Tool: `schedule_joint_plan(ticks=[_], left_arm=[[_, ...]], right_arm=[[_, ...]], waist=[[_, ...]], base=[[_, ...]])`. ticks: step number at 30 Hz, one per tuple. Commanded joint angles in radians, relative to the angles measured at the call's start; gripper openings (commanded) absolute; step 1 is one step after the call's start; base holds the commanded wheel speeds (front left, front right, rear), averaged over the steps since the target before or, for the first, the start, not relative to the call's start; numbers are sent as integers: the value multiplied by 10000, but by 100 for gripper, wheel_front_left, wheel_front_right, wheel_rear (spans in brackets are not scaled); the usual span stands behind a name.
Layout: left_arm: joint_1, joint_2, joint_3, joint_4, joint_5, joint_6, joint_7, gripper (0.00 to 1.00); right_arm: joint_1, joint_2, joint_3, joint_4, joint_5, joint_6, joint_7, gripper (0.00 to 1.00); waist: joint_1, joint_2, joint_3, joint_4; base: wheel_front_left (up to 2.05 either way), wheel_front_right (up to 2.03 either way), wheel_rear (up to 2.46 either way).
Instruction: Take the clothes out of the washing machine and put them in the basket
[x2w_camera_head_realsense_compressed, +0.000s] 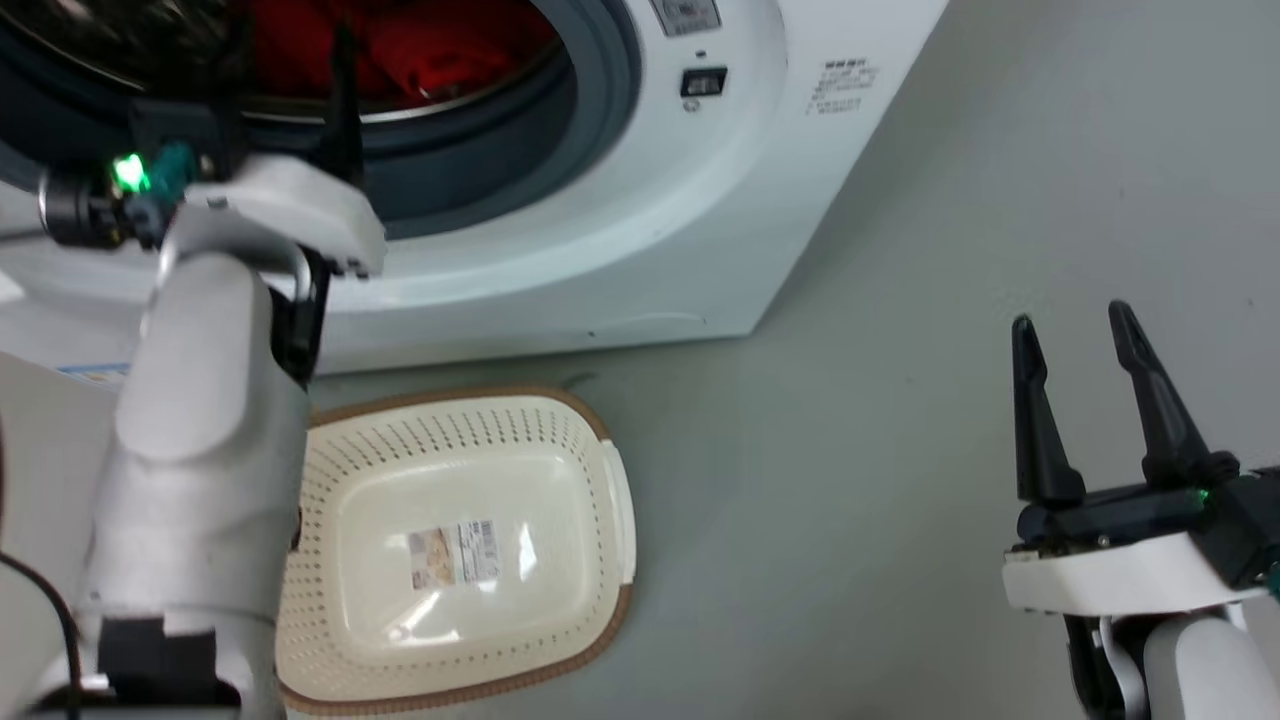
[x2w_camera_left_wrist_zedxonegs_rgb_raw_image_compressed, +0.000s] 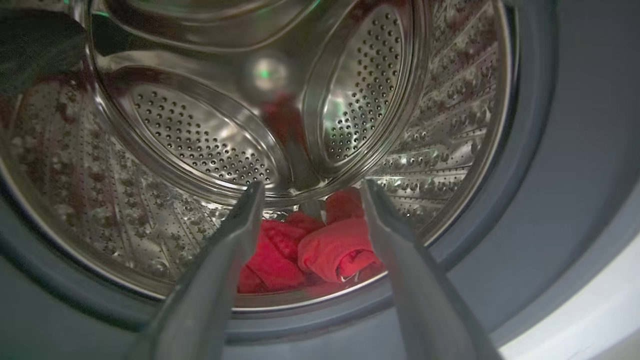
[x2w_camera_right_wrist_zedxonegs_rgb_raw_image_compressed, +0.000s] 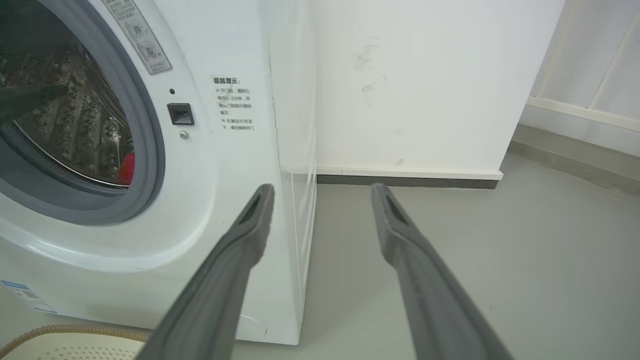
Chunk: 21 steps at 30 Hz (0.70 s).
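Observation:
The white washing machine (x2w_camera_head_realsense_compressed: 620, 230) stands with its mouth uncovered, grey ring and steel drum (x2w_camera_left_wrist_zedxonegs_rgb_raw_image_compressed: 200, 145) showing. Red clothes (x2w_camera_head_realsense_compressed: 420, 50) lie bunched at the drum's bottom (x2w_camera_left_wrist_zedxonegs_rgb_raw_image_compressed: 320, 250). My left gripper (x2w_camera_left_wrist_zedxonegs_rgb_raw_image_compressed: 310, 192) reaches into the mouth, open, its fingers pointing at the red clothes and apart from them; in the head view it sits at the ring (x2w_camera_head_realsense_compressed: 290, 60). The cream basket (x2w_camera_head_realsense_compressed: 590, 600) rests on the floor in front of the washer, with only a label sticker inside. My right gripper (x2w_camera_head_realsense_compressed: 1070, 325) hovers open over the floor to the right, holding nothing.
Grey floor (x2w_camera_head_realsense_compressed: 900, 400) stretches right of the washer. A white wall (x2w_camera_right_wrist_zedxonegs_rgb_raw_image_compressed: 425, 90) with a dark skirting stands behind it, and a pale panelled wall (x2w_camera_right_wrist_zedxonegs_rgb_raw_image_compressed: 590, 65) lies further right. The basket's rim (x2w_camera_right_wrist_zedxonegs_rgb_raw_image_compressed: 60, 332) shows at the lower left of the right wrist view.

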Motion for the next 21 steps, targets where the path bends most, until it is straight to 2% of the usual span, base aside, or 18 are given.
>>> schedule_joint_plan(ticks=[1, 11, 17, 21], left_arm=[[-450, 76, -89, 297, 78, -43, -27, 100], [-4077, 907, -616, 2755, 319, -290, 314, 100], [-5768, 1205, -1314, 3745, 165, -368, 1545, 100], [-6714, 1296, -2090, 4167, -469, -373, 2615, 100]], right_arm=[[-284, -6, 6, -58, 82, -5, -25, 100], [-1376, -1, 34, -308, 589, -3, -25, 100], [-1697, 0, 4, -421, 868, -5, -25, 100], [-1831, 0, -13, -470, 984, -3, -25, 100]], waist=[[-3, 0, 975, -536], [-3, 0, 2832, -1095], [-3, 0, 3555, -1293], [-3, 0, 3944, -1321]], base=[[0, 0, 0], [0, 0, 0], [0, 0, 0], [0, 0, 0]])
